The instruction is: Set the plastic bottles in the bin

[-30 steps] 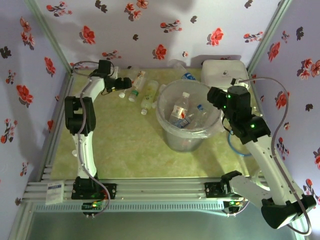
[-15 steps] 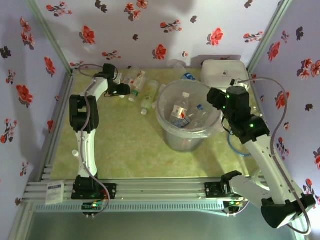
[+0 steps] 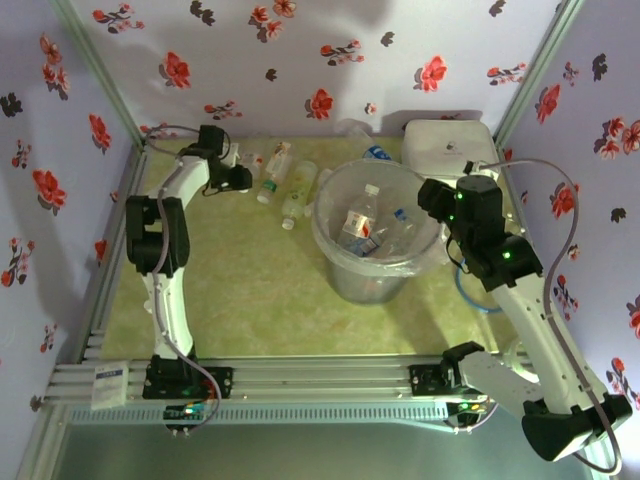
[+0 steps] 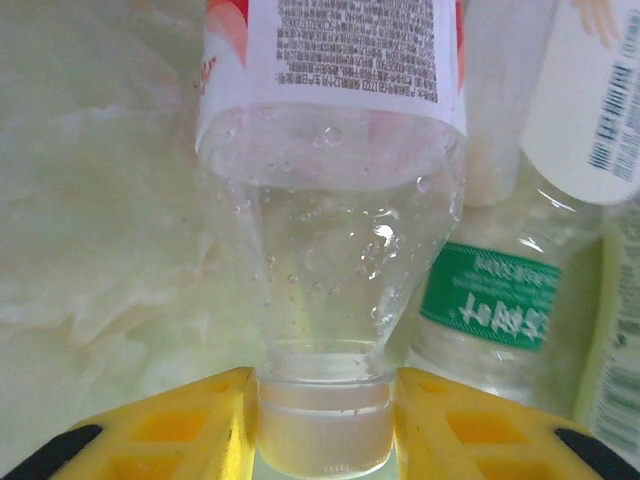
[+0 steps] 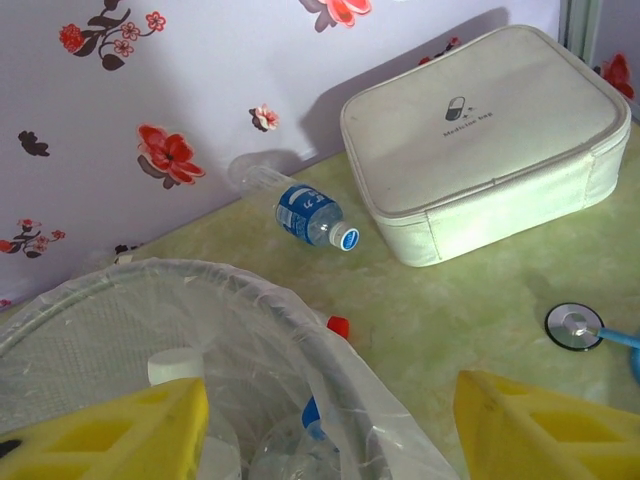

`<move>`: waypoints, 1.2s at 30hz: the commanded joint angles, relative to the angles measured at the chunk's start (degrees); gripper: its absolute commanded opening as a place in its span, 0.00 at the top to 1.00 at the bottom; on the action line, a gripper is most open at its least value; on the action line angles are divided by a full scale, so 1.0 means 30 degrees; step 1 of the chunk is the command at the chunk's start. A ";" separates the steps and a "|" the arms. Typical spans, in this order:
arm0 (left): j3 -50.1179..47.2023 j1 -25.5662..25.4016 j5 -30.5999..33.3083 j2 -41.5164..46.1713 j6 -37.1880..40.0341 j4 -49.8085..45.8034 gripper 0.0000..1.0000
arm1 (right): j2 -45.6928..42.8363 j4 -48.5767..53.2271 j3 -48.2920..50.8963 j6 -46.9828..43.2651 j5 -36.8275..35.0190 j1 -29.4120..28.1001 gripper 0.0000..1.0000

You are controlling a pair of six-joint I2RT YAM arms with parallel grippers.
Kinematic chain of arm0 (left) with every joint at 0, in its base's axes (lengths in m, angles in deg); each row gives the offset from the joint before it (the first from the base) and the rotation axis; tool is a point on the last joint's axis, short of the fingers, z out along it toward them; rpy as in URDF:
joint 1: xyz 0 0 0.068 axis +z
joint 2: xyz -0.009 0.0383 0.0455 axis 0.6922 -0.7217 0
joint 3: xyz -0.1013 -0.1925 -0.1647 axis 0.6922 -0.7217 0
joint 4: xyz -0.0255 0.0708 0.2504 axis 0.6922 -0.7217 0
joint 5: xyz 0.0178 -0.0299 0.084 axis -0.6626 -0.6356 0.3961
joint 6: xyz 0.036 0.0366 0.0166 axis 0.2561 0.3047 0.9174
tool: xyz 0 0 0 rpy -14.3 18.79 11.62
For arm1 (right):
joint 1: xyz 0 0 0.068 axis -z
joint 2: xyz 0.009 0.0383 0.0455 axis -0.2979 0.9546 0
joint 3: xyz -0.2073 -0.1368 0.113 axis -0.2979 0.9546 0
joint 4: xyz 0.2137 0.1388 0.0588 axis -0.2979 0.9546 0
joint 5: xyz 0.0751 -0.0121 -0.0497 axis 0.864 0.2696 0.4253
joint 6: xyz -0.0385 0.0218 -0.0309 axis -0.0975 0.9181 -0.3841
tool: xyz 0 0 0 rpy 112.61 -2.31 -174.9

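**Plastic bottle newly pinched by the left arm**

Left gripper (image 4: 322,425) has drawn its yellow fingers (image 4: 170,435) in from wide to narrow within the last second. They now clamp the white cap (image 4: 322,445) of a clear plastic bottle with a red-and-white printed label (image 4: 330,240). The bottle's body runs away from the jaws towards twelve o'clock in the wrist view, and I cannot tell whether it has left the pale green table (image 3: 250,290) yet. Just beside it, at its two o'clock, lies a clear bottle with a green label (image 4: 490,305) (one of several loose ones along the back wall).

From above, the left gripper (image 3: 236,178) sits at about ten o'clock on the table. The large round translucent grey bin with a clear bag liner (image 3: 322,235) stands at its four o'clock, well apart, with a few bottles (image 3: 360,225) already inside.

Right gripper (image 5: 330,430) has barely shifted. Its jaws are wide with nothing between them, and it hovers over the bin (image 5: 250,290) at its three o'clock side. A small blue-labelled clear bottle (image 5: 310,212) lies at the bin's twelve o'clock, near a white rounded-square soft case (image 5: 480,130).

For the task, the grasp looks made, so the lift and carry to the bin should come next. A hold on the cap alone may let the bottle swing.
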 commanded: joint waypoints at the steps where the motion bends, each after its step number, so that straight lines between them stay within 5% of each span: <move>1: -0.1587 -0.0075 0.0210 0.1678 -0.0017 0.1132 0.62 | -0.0100 -0.0312 -0.0069 -0.0123 0.0423 0.0130 0.34; 5: -0.1963 -0.0024 0.0488 0.2000 0.0042 0.1198 0.78 | 0.0219 -0.0510 -0.0296 -0.0028 0.0772 0.0140 0.35; 10: -0.2707 -0.0235 0.0395 0.2389 -0.0113 0.1196 0.78 | 0.0285 -0.0693 -0.0289 0.0341 0.1120 0.0127 0.35; 12: -0.3225 -0.0281 0.0377 0.2467 -0.0114 0.1571 0.71 | 0.0243 -0.0693 -0.0221 0.0403 0.1093 0.0143 0.35; 17: -0.2723 -0.0335 0.0933 0.1901 -0.0034 0.1220 0.34 | 0.0585 -0.0662 -0.0321 0.0417 0.1256 0.0142 0.35; 21: -0.1006 -0.0397 0.1572 0.0777 0.0226 0.0687 0.24 | 0.0793 -0.0891 -0.0447 0.0452 0.1479 0.0128 0.35; 31: 0.3623 -0.0628 0.2076 -0.3231 0.0678 -0.1522 0.26 | 0.0390 -0.0233 -0.0319 0.0184 0.1042 0.0159 0.34; 36: 0.3410 -0.0749 0.2131 -0.3303 0.0595 -0.1586 0.39 | 0.0424 -0.0155 -0.0335 -0.0101 0.0861 0.0174 0.34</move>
